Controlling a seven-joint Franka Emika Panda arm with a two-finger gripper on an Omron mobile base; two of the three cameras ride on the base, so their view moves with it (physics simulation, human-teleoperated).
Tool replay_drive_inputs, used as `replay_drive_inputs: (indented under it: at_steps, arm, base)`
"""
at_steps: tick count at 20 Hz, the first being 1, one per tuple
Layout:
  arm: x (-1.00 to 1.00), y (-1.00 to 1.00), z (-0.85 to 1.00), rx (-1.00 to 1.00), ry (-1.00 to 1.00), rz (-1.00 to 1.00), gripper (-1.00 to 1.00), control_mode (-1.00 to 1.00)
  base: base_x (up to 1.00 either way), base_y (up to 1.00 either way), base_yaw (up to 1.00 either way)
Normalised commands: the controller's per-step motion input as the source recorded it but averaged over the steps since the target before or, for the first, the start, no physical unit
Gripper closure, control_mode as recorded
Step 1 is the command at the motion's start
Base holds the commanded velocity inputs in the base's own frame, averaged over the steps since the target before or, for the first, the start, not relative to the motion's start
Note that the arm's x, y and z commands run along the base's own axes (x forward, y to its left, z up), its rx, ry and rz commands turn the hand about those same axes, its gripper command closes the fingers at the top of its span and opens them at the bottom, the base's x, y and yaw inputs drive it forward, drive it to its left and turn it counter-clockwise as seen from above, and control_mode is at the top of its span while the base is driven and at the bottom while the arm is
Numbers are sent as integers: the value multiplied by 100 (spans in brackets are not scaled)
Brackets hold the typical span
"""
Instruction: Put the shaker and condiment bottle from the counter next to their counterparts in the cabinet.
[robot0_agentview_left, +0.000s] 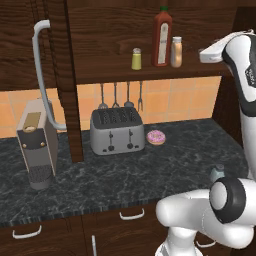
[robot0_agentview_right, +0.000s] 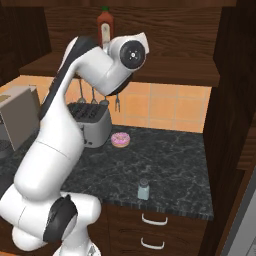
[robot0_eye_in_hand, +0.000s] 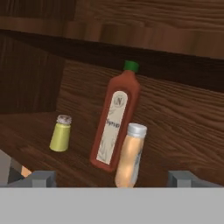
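Rendered frames, even diffuse light, no single visible source. Orange tile backsplash (robot0_agentview_left: 175, 100) reads brightest; the dark wood cabinet (robot0_agentview_left: 100, 30) interior is dim, deep shadow under its upper board in the hand view. Soft specular highlights on the white arm (robot0_agentview_right: 60, 150) and the toaster (robot0_agentview_left: 117, 132). Cast shadows on the counter (robot0_agentview_right: 170, 165) are faint. Hand view slightly soft, coarse texture; base views sharp, no edge distortion noted.

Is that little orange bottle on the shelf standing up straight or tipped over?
Upright, maybe leaning slightly. The condiment bottle stands on its base on the cabinet shelf, cap up, beside the red bottle.
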Motion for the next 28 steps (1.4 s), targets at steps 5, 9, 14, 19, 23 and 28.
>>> replay_drive_inputs:
  at_steps: [5, 9, 14, 19, 23, 28]
  arm:
    - [-92, -14, 0, -3, -9, -11, -100, -100]
    - [-98, -2, -9, -4, -12, -20, -100, -100]
    - [-53, -7, -33, -11, -1, -36, -100, -100]
    - [-2, 0, 0, 0, 0, -3, -100, -100]
    - [-40, -22, -37, 0, 0, -19, -100, -100]
    - [-17, -3, -49, -5, 0, -40, -100, -100]
  base:
    - [0, 0, 0]
    - [0, 0, 0]
    - [0, 0, 0]
    - [0, 0, 0]
    - [0, 0, 0]
    - [0, 0, 0]
